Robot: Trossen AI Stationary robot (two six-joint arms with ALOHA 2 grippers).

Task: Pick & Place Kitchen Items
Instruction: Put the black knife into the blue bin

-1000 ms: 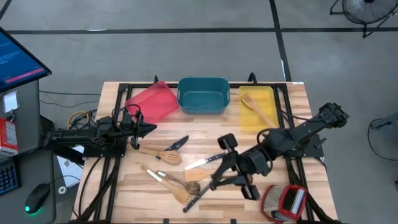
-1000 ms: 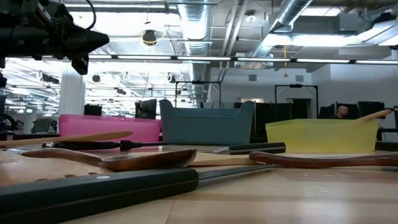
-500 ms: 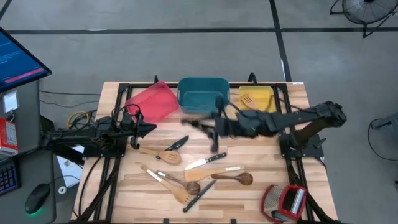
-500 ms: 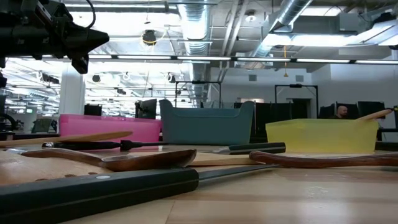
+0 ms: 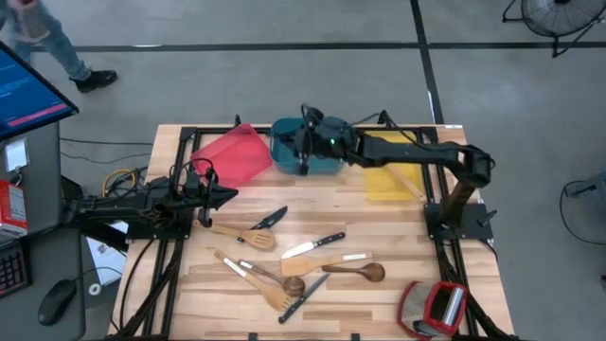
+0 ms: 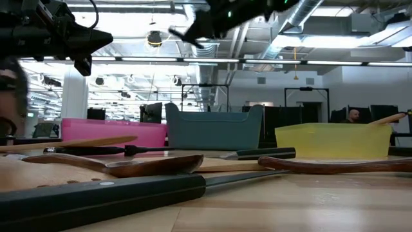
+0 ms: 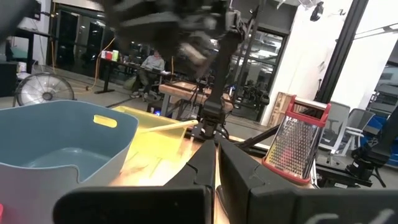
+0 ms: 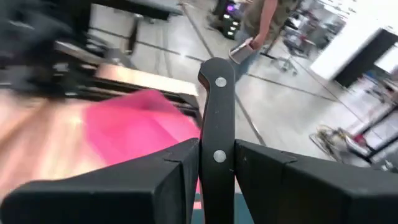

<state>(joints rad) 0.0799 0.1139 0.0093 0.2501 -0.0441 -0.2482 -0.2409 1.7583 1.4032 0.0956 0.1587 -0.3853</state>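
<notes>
My right gripper [image 5: 309,142] hangs above the teal tray [image 5: 327,159] at the table's far edge, shut on a black-handled knife [image 8: 216,106]; the low view shows it high up [image 6: 209,22]. The knife's blade is hidden. My left gripper [image 5: 227,194] waits shut at the table's left side. On the wood lie a wooden spatula [image 5: 248,235], three knives [image 5: 272,217] [image 5: 312,247], a wooden spoon [image 5: 357,272] and more utensils [image 5: 270,284]. One spatula [image 5: 393,169] leans in the yellow tray [image 5: 383,185]. My right gripper pinches the knife's black riveted handle [image 8: 215,134] between its two fingers [image 8: 177,163]. The handle's free end sticks out past the fingertips. The knife is lifted clear, above the teal tray.
A red tray [image 5: 232,154] sits tilted left of the teal one. A red-and-silver grater [image 5: 434,308] stands at the near right corner. A person [image 5: 52,38] walks on the floor beyond the far left corner.
My right gripper has swung from the table's near middle toward the far edge, carrying the knife clear of the table, and has turned about on the way; it now hangs over the teal tray. The utensils on the wood have stayed put.
</notes>
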